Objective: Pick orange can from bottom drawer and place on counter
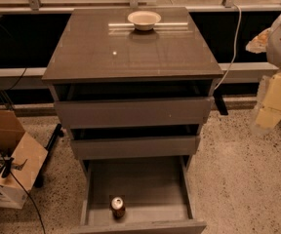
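Now you see the can point(118, 206) standing upright near the front of the open bottom drawer point(135, 184), left of middle, while a bowl point(144, 19) sits at the back of the desk point(130, 52) and the tool point(272, 106) hangs at the right edge, apart from them all, its jaws open.

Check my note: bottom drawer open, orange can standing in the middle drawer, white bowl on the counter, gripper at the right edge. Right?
One error: the camera view shows the orange can standing in the open bottom drawer, near its front, not the middle drawer. The rest holds: white bowl on the counter, gripper at the right edge.
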You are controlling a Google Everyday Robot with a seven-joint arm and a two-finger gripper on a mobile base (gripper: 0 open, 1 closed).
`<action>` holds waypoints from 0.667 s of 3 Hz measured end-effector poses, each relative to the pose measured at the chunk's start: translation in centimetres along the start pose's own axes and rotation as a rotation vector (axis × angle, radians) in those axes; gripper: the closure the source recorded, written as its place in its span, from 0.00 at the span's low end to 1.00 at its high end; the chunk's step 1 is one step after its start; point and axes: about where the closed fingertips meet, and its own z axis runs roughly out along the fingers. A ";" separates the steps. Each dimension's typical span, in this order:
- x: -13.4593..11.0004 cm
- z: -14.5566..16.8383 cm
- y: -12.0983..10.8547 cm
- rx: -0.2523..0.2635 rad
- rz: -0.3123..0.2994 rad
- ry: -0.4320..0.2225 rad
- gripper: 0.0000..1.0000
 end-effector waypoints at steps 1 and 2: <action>0.0 0.0 0.0 0.000 0.000 0.000 0.00; -1.2 1.0 0.0 0.015 -0.004 -0.053 0.00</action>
